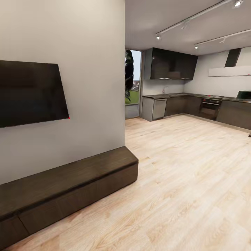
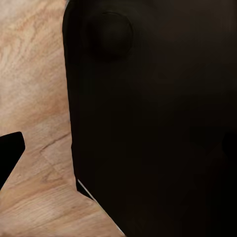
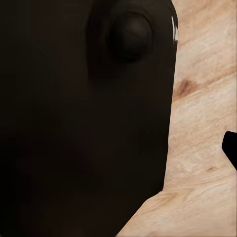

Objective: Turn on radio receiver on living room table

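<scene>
— What does the head camera take in?

— A grey-beige wall [image 1: 87, 69] at the left carries a flat dark screen [image 1: 31, 92]. Below it a long dark wooden bench [image 1: 66, 184] runs along the wall's foot. Light wood floor [image 1: 184, 181] spreads out to the right toward a kitchen area with dark cabinets [image 1: 172, 64], a counter [image 1: 181, 96] and an oven [image 1: 210, 108]. A tall window [image 1: 133, 83] with a dark plant [image 1: 129, 73] stands between the wall's edge and the cabinets. Track lights [image 1: 188, 22] cross the ceiling.

— And where does the radio lie relative to the pincers?

— That cannot be told from these frames; the robot faces the bench and the kitchen, with plain floor in front of it.

— What do the wrist cameras give?

— On the left wrist, a large dark body part of the robot [image 2: 158, 123] sits close to the lens, wood floor [image 2: 34, 98] beside it and a dark tip [image 2: 10, 153] at the edge. On the right wrist, a similar dark bulk [image 3: 79, 123] sits over wood floor [image 3: 202, 123].

— Are the pincers released or clenched?

— It cannot be told for either one.
</scene>
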### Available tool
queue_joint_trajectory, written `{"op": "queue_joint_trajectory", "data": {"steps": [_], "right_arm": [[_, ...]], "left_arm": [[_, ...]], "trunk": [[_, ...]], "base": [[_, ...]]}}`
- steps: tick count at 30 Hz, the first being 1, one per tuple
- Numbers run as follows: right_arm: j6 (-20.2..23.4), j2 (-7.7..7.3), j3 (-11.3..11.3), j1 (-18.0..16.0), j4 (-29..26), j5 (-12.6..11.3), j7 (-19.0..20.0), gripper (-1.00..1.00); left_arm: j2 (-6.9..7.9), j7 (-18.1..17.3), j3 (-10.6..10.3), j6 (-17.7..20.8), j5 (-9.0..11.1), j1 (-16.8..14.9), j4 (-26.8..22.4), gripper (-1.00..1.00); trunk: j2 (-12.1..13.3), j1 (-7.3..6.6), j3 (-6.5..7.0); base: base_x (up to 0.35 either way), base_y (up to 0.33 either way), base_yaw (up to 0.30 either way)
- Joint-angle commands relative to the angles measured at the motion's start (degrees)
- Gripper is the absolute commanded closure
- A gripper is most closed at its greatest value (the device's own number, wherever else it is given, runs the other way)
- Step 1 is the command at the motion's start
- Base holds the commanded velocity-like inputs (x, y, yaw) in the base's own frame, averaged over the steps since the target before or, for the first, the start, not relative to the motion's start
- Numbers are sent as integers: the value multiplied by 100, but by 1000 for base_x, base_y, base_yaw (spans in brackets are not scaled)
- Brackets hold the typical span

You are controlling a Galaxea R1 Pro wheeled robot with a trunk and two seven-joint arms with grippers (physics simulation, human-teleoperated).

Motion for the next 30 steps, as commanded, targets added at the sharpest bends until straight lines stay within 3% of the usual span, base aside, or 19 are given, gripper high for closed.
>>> {"op": "queue_joint_trajectory", "data": {"steps": [1, 6, 15, 30], "right_arm": [[0, 0, 0, -1, 0, 0, 0, -100], [-162, 43, 164, -78, -18, 16, 24, -100], [-374, 55, 454, -95, -27, -268, 42, -100], [-378, 50, 939, -91, -27, -749, 44, -100]], "left_arm": [[0, 0, 0, 0, 0, -1, 0, -100], [-60, -20, 61, -55, 20, -1, -66, -100], [-104, -12, 79, -131, 146, -1, -226, -100], [-110, -18, 79, -148, 151, -1, -229, -100]], "trunk": [[1, 1, 0], [1, 1, 0], [1, 1, 2], [1, 1, 35]], "base": [[0, 0, 0], [0, 0, 0], [0, 0, -30], [0, 0, -259]]}}
